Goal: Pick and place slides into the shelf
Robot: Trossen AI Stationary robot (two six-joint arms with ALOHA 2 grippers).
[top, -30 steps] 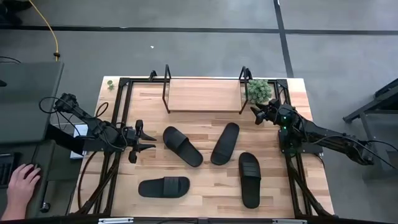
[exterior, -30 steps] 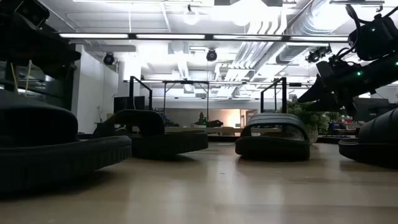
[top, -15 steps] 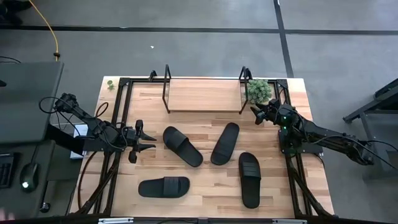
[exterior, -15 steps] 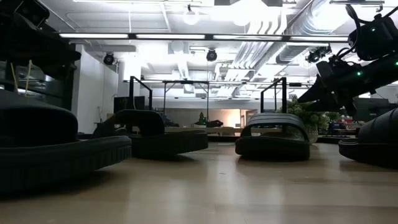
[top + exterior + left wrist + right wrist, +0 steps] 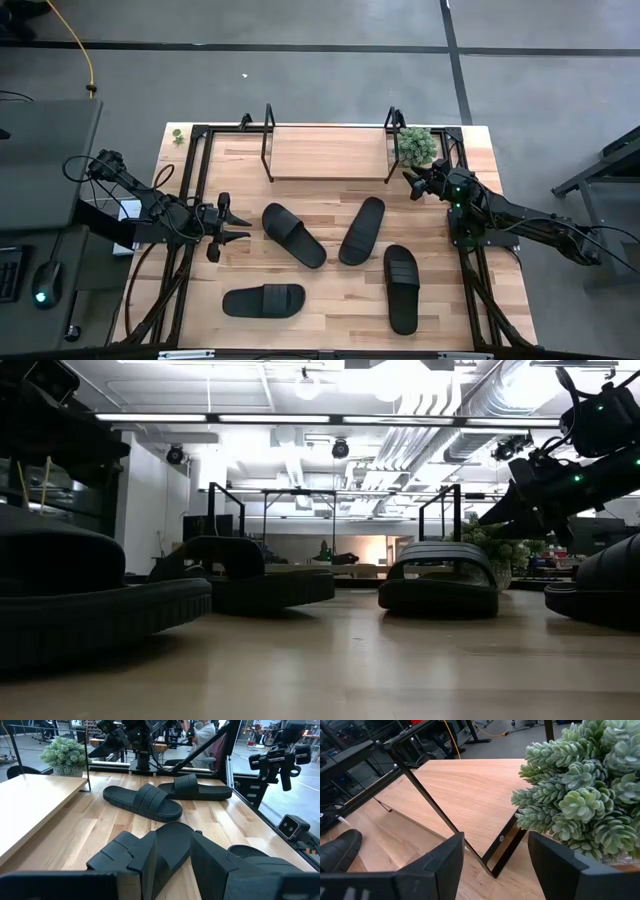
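Four black slides lie sole-down on the wooden table: one left of centre, one at centre, one near right, one near left. The shelf, a light board between black tube frames, stands at the far edge. My left gripper hovers open at the table's left side, pointing at the nearest slide and apart from it. My right gripper hovers open at the far right, facing the shelf's right end frame.
A small green plant sits at the shelf's right end, close to my right gripper. Black rails run along the table's left and right sides. Bare wood lies between the slides and the shelf.
Both arms and all slides have kept still. A person's hand at the desk left of the table has drawn out of view.
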